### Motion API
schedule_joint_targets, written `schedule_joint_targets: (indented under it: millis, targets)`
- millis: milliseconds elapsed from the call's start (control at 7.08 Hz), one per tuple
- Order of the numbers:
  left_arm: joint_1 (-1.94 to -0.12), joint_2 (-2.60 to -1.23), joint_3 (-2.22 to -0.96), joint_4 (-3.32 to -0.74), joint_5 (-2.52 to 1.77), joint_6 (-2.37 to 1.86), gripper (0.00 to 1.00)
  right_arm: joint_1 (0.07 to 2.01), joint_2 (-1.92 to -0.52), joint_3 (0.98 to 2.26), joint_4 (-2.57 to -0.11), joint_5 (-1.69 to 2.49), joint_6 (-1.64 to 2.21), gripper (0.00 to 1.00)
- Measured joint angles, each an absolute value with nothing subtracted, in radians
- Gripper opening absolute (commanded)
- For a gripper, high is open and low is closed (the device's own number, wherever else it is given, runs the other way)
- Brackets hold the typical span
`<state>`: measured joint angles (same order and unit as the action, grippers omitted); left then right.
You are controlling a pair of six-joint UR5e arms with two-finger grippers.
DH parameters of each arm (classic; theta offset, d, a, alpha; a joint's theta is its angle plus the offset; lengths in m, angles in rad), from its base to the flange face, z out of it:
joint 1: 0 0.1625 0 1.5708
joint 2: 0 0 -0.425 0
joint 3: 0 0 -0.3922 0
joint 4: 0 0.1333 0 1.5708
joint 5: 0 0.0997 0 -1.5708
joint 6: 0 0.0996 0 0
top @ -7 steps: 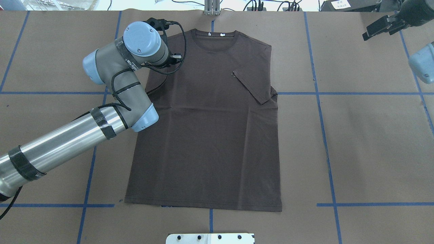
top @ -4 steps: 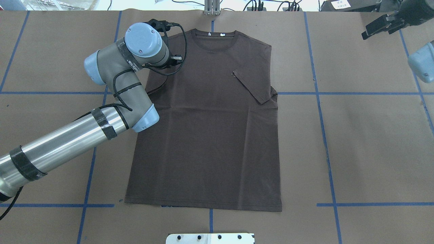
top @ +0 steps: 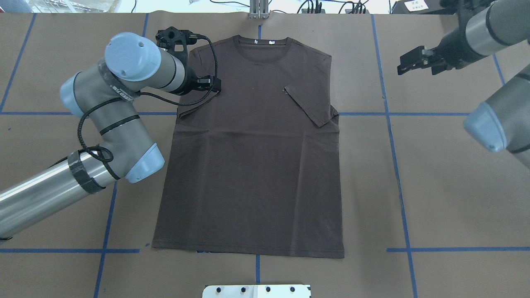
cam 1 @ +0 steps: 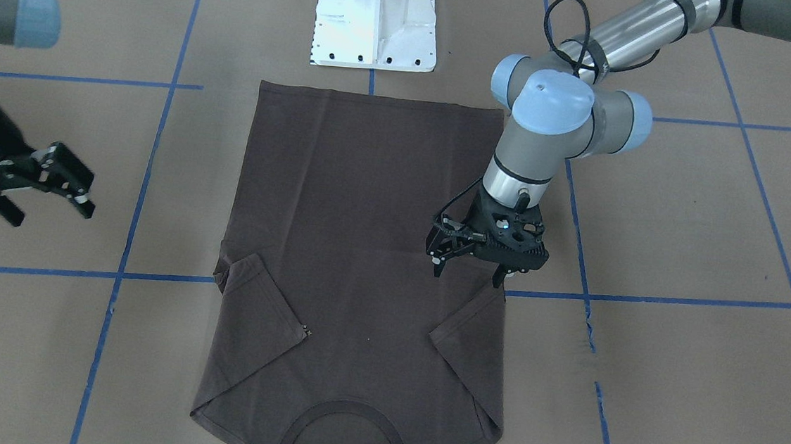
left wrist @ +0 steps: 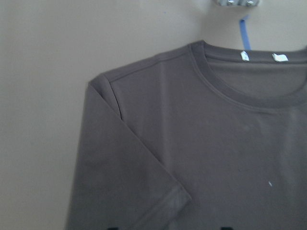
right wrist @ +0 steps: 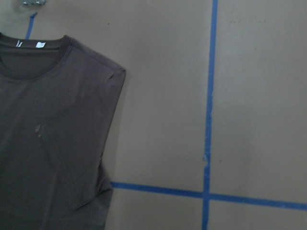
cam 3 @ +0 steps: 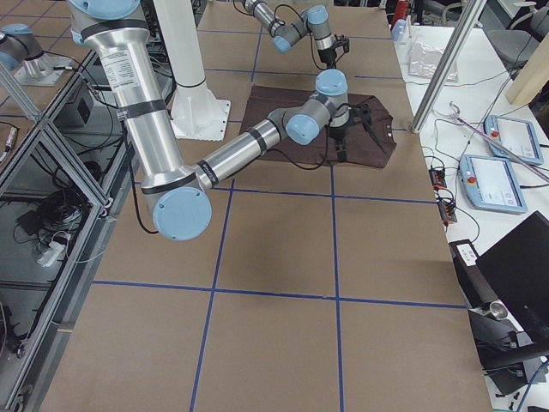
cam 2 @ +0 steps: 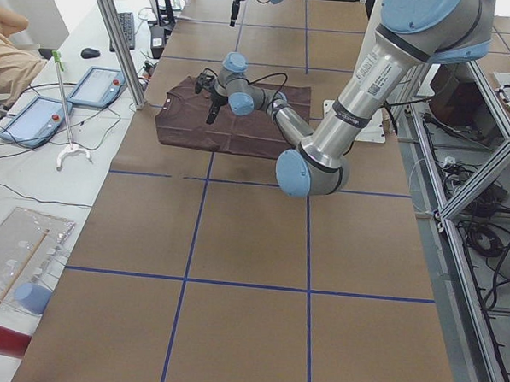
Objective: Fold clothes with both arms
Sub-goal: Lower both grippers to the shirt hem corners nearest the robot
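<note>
Plainly, we see the dark brown T-shirt lying flat and face up in the middle of the table. The tabletop is matte brown paper crossed by blue tape lines. The knit looks soft and smooth, with a few shallow creases across the belly.

Its ribbed round collar points to the far edge, with two small white tags inside it. The straight hem lies near the white base plate. The right sleeve and the left sleeve are both turned inward onto the chest as slanted flaps.

We find the left arm, a polished metal tube with light blue caps and looped black cable, reaching over the shirt's left edge. The black left gripper hangs there with its fingers spread, beside the folded sleeve and raised off the cloth.

The right gripper is also spread wide and holds nothing. It hovers over bare paper to the right, well apart from the shirt.
</note>
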<state>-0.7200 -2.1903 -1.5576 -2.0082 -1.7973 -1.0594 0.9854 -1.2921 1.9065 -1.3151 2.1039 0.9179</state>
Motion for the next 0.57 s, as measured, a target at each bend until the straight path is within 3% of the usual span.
schedule_joint_targets:
  millis: [283, 565]
  targets:
    - [-0.667, -2.083, -1.705, -2.01, -1.821, -1.083, 1.0, 0.749, -1.38, 2.11, -1.316, 1.954, 1.225, 0.97]
    - [-0.561, -1.939, -1.86, -2.012, -1.786, -1.172, 1.0, 0.422, -1.463, 2.223, -1.315, 1.661, 1.52, 0.97]
